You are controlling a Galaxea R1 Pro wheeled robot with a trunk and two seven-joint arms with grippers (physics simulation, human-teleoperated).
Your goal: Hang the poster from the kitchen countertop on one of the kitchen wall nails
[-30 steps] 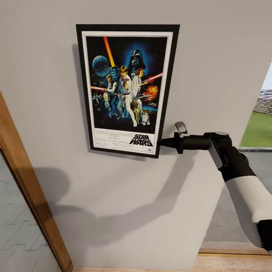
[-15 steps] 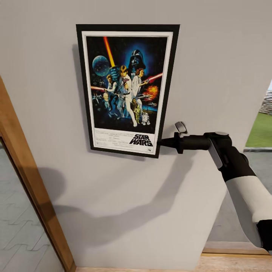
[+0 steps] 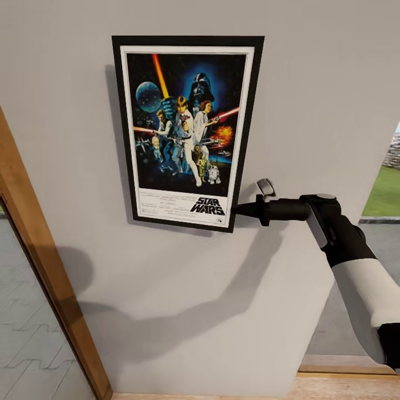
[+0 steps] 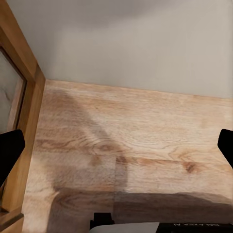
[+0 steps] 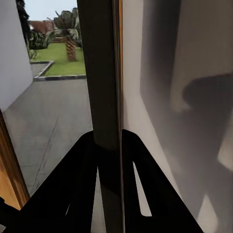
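The poster (image 3: 186,130) stands upright against the off-white wall (image 3: 311,83), with its black frame, white border and dark blue artwork facing me. My right gripper (image 3: 240,210) is shut on the poster's right edge near the lower corner. In the right wrist view the frame's edge (image 5: 104,73) runs as a dark strip between the black fingers (image 5: 82,170). My left gripper (image 4: 118,148) hangs open over the wooden floor (image 4: 136,131) with nothing in it. No wall nail can be made out, and the kitchen countertop is out of view.
A wooden door frame (image 3: 39,266) slants along the left side of the wall, with glass beside it. To the right of the wall an opening (image 3: 383,189) looks out on a lawn and paving. The right arm's shadow falls on the wall below the poster.
The door frame has slid right and the opening at the right has narrowed, so the camera has moved. The poster and right gripper keep their place in the picture.
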